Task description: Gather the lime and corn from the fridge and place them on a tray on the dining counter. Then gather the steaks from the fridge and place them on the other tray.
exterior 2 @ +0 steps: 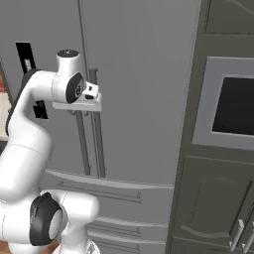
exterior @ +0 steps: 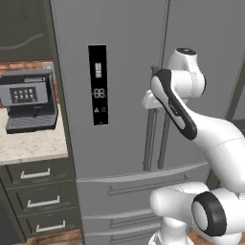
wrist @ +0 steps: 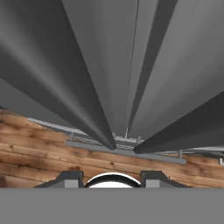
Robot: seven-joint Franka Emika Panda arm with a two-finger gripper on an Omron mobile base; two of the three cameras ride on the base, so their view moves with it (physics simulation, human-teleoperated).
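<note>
We read "88" in pale digits on the fridge's (exterior: 119,72) black display panel (exterior: 98,85); the coffee machine's (exterior: 29,100) label stays illegible.

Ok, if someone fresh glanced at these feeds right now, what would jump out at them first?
The tall grey fridge, doors closed, with its black display panel on the left door. Next, the white arm reaching up to the two long vertical handles at the door seam, its gripper open right at the handles. On the beige counter left of the fridge sits a dark coffee machine.
</note>
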